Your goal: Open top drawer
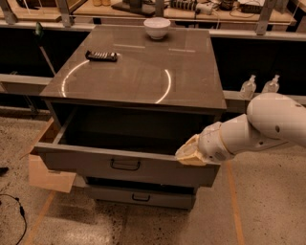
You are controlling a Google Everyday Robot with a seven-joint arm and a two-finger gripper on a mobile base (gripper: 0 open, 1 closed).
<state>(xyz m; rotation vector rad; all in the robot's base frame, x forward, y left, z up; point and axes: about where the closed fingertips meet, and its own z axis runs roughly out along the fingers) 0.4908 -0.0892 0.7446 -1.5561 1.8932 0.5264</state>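
Rounded white arm (272, 122), cream pincer (187, 154) at rim of top drawer (86, 165).

**A robotics lab or workshop**

The surroundings are pointing to a lab or workshop. A wooden workbench (95, 8) is running along the back, carrying electronic gear and wires. A grey cabinet (138, 76) is standing alone on a speckled floor (272, 210) marked with orange tape lines (233, 201). A black cable (16, 213) is trailing at the left. The robot's gripper (190, 154) is sitting at the right end of the pulled-out top drawer (86, 165), at its front edge.
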